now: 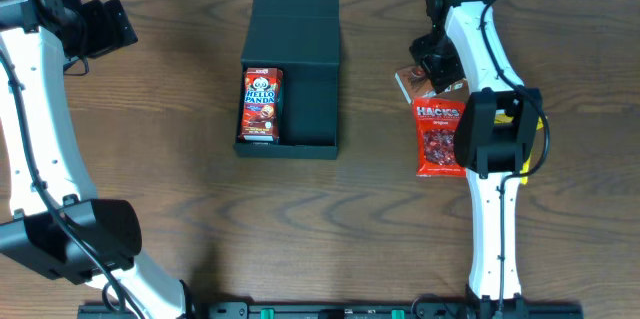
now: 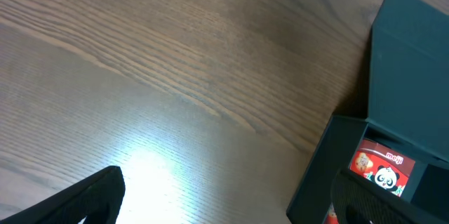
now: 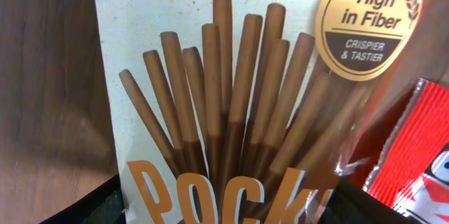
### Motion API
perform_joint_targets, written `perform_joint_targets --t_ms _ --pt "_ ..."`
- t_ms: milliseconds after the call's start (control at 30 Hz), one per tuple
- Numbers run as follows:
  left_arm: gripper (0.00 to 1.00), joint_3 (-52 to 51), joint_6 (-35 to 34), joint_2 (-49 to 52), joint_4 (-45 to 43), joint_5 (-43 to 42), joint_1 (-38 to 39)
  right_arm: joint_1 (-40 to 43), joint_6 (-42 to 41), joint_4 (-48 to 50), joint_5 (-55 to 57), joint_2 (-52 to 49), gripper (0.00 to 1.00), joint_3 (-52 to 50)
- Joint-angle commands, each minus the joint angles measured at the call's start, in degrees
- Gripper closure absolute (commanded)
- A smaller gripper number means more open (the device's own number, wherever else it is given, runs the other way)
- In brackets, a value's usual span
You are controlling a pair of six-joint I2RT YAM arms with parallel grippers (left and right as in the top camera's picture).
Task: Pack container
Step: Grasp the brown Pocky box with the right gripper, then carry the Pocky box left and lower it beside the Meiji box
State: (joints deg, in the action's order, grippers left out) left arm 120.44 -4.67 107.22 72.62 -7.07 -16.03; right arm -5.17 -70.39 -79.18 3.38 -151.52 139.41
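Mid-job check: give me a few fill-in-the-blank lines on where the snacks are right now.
1. The only snack inside the container is the ___ box.
2. The container's lid is ___.
3. The packet under the right pincer carries a badge reading High in ___.
4. The red Hacks bag lies ___ the container.

Missing words: Hello Panda; open; Fiber; outside.

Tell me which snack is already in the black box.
The Hello Panda pack, lying in the container's left side. The Hacks bag and Pocky pack lie outside it on the table.
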Motion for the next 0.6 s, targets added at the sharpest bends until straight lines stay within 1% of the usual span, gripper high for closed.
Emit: perform_joint_targets --t_ms 0,133,200,367,400,567 --pt "0.05 -0.33 -0.46 0.46 0.00 0.70 -0.24 0.26 8.50 0.79 -2.34 -0.59 0.33 -0.17" --pt "0.05 -0.33 -0.46 0.46 0.00 0.70 -0.24 0.26 17.70 0.76 -2.32 -0.55 0.42 3.10" --pt "0.05 -0.33 -0.46 0.46 -0.02 0.70 -0.24 0.22 23.80 0.59 -2.36 -0.48 0.45 5.64" --pt "0.05 -0.33 -0.46 0.46 -0.07 0.70 -0.24 -0.59 33.99 0.07 -3.10 0.79 0.46 10.67" --pt "0.05 -0.33 -0.46 0.46 -0.17 0.70 -0.24 -1.03 36.89 -0.04 -3.91 1.40 0.48 11.96" --pt "0.05 -0.33 -0.46 0.46 -0.50 0.70 -0.24 -4.15 47.84 -2.38 -9.01 5.29 0.48 16.81"
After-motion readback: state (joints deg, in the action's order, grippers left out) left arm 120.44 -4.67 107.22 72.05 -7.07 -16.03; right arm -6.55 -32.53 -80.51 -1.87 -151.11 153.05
